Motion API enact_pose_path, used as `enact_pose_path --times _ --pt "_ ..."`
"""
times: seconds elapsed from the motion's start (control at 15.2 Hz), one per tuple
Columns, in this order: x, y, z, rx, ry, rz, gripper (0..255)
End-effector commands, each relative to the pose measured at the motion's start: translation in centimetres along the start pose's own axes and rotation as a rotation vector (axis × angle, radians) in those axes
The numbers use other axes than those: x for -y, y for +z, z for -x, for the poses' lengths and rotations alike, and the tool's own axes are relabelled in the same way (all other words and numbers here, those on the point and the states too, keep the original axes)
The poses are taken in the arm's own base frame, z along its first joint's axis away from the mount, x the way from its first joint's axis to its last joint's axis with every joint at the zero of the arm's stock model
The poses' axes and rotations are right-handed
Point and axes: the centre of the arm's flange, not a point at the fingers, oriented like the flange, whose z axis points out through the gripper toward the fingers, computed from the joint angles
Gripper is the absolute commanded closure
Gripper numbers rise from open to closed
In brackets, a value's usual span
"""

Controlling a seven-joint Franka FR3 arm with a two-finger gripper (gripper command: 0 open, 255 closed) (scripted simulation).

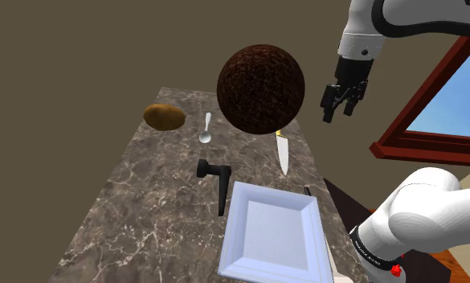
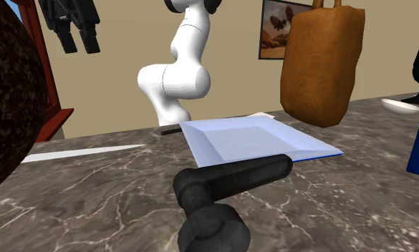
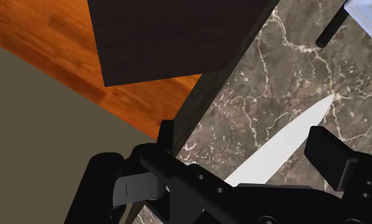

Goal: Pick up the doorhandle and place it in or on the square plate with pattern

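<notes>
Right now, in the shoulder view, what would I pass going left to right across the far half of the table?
Brown potato-like lump → pale spoon → big dark brown ball → black gripper, open, up in the air past the table's edge.

Light is flat and moderate, perhaps from overhead. In the shoulder view the wall [image 1: 64, 40] is dim, the plate [image 1: 273, 233] at 6 o'clock is brightest, and the window [image 1: 458, 104] at 3 o'clock glows clear blue. The ball [image 1: 261, 88] and door handle [image 2: 233, 179] render very dark.
</notes>
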Motion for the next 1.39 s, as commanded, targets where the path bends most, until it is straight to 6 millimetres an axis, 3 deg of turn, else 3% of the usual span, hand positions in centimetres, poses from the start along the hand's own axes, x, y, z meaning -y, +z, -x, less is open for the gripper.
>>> enact_pose_path --times 0.0,1.32 --pt "0.0 0.0 0.0 0.0 0.0 0.0 0" --pt "24.9 7.2 -2.8 -0.105 0.078 -0.014 0"
